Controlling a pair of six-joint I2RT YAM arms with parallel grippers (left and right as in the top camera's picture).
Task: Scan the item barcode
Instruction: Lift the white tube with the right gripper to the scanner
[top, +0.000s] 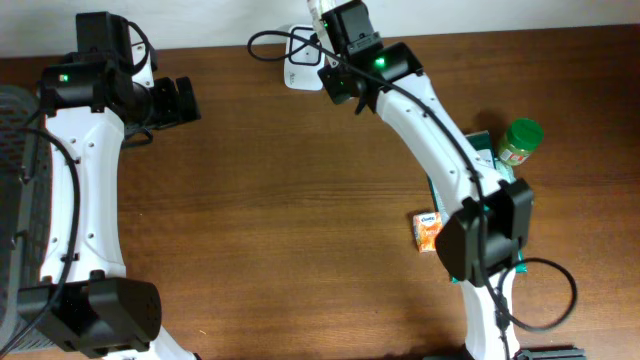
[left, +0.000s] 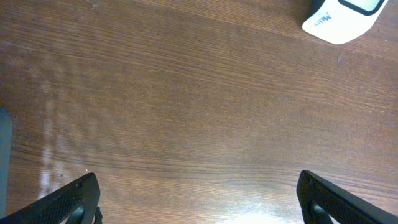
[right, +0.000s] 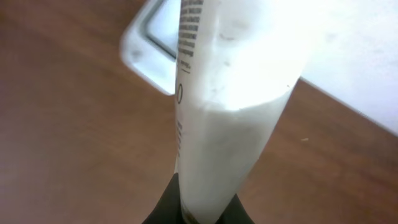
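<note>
While the right claw (right: 198, 214) is clamped on the base of a white tube (right: 242, 93), the tube's printed side hangs close by the white scanner (right: 146, 53). Pickup therefore looks done and the read itself seems in hand, with setting the tube down left. Well apart, the left claw (left: 199, 202) gapes wide, empty.

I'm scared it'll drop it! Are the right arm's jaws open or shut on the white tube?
Shut. The white tube sticks out from between the right jaws, pinched at its end.
</note>
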